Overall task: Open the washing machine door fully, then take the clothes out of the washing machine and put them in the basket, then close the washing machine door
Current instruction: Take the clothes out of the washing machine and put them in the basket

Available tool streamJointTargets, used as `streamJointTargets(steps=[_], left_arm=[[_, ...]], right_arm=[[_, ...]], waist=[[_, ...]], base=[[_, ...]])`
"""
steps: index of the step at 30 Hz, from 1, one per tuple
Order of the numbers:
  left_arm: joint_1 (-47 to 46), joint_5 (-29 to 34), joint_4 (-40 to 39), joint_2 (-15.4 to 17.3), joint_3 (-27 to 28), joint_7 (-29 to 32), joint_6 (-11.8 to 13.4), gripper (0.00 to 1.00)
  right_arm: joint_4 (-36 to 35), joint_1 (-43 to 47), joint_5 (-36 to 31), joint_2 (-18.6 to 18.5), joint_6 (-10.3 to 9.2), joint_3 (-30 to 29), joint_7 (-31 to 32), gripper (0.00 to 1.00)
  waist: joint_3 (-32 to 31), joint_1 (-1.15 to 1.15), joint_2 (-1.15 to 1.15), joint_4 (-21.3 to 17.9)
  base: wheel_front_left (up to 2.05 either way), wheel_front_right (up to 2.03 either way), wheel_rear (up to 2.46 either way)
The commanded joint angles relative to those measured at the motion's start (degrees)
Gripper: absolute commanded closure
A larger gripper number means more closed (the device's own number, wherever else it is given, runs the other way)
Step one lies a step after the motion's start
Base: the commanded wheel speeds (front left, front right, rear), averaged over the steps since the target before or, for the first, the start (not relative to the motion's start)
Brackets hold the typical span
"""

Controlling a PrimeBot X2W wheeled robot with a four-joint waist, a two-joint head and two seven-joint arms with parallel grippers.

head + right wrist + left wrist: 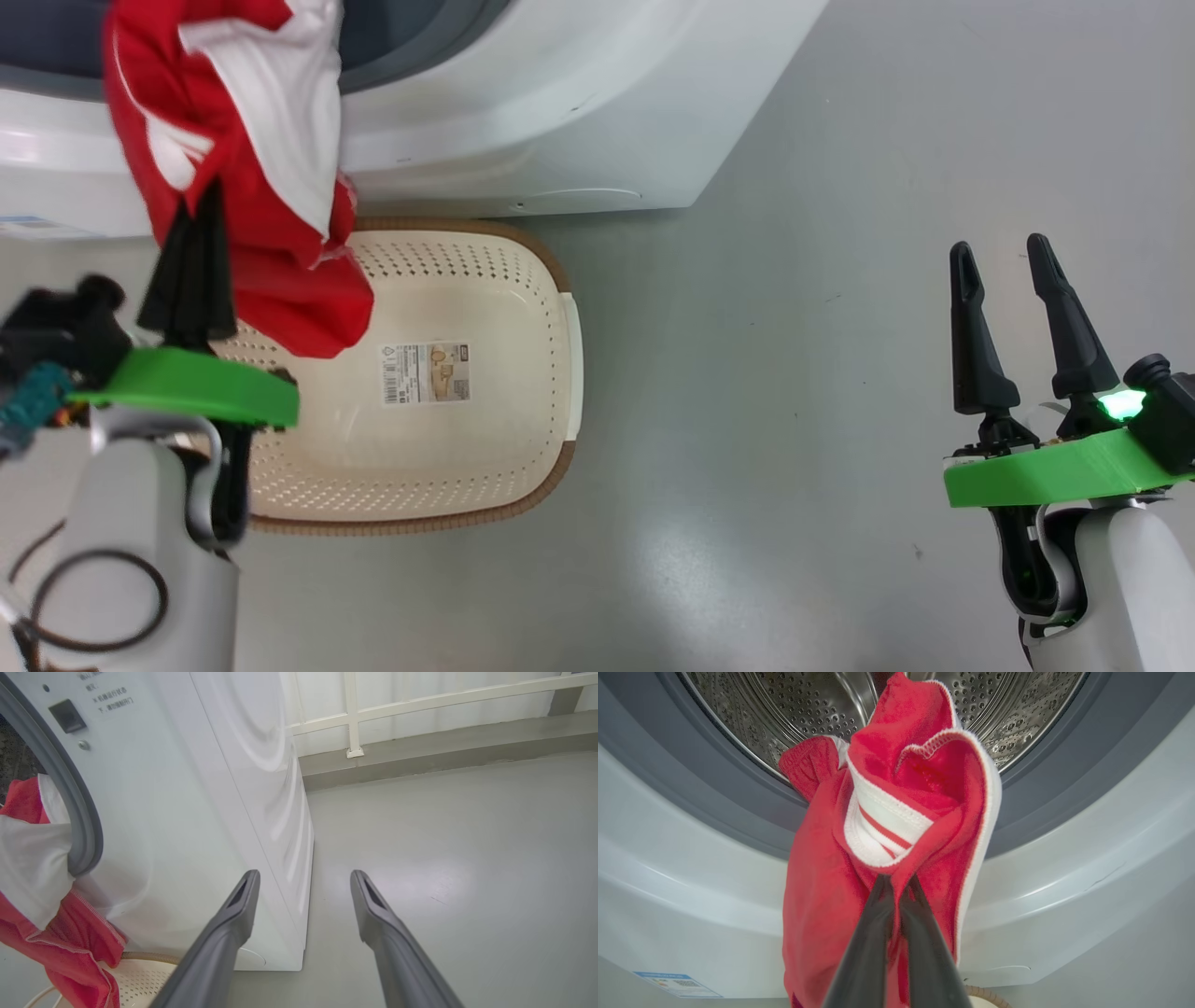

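Bright, even light; pale glare on the floor (434,882); wrist views bow the washing machine (691,896) at the edges

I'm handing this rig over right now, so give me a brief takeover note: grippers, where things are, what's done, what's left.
Left gripper: shut on the bright red fabric clothes with white trim, which trail from the steel drum of the white front-loading washing machine.
Right gripper: open, empty.
Cream perforated plastic basket: on the floor before the machine, under the hanging clothes.
Done: machine open, clothes gripped.
Left: drop clothes in basket, close door.
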Motion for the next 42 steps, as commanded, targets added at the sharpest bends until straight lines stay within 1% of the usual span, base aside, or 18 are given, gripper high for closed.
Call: streamJointTargets(steps=[1, 5, 11, 16, 21, 29, 36, 42], left_arm=[[2.8, 0.8, -2.1, 1.3, 1.9, -0.3, -0.1, 1.00], [6.0, 1.1, -2.4, 0.0, 1.9, -0.3, -0.3, 1.00], [9.2, 0.1, -0.6, -1.6, 0.9, -0.3, -0.4, 1.00], [10.3, -0.5, 1.8, -2.1, -0.6, -0.3, -0.4, 1.00], [10.4, -0.4, 5.9, -2.2, -1.4, -0.3, -0.4, 1.00], [8.6, -1.0, 12.1, -2.3, -3.0, -0.3, -0.4, 1.00], [4.4, -2.2, 17.4, -2.3, -5.1, -0.3, -0.4, 1.00], [-0.1, -3.4, 22.6, -1.1, -7.1, -0.3, -0.4, 1.00]], right_arm=[[-1.4, 1.1, -0.6, -0.2, 0.37, 1.3, -0.4, 0.00], [-1.4, 1.1, -0.7, -0.2, 0.37, 1.3, -0.4, 0.00], [-1.4, 1.0, -0.8, -0.2, 0.37, 1.4, -0.4, 0.00], [-1.3, 0.8, -0.7, -0.2, 0.37, 1.5, -0.4, 0.00], [-1.5, 0.6, -0.8, -0.2, 0.37, 1.5, -0.4, 0.00], [-1.9, 0.1, -1.0, -0.2, 0.37, 1.2, -0.4, 0.00], [-2.6, -0.8, -1.4, -0.2, 0.37, 0.9, -0.4, 0.00], [-3.0, -1.8, -1.6, -0.2, 0.37, 0.9, -0.4, 0.00]], waist=[[-0.1, 0.00, 0.00, 0.3], [-0.1, 0.00, 0.00, 0.6], [0.2, 0.00, 0.00, 0.6], [0.6, 0.00, 0.00, 0.4], [1.2, 0.00, 0.00, 0.2], [2.7, 0.00, 0.00, 0.2], [5.1, 0.00, 0.00, 0.4], [7.6, 0.00, 0.00, 0.1]], base=[[0.00, 0.00, 0.00], [0.00, 0.00, 0.00], [0.00, 0.00, 0.00], [0.00, 0.00, 0.00], [0.00, 0.00, 0.00], [0.00, 0.00, 0.00], [0.00, 0.00, 0.00], [0.00, 0.00, 0.00]])
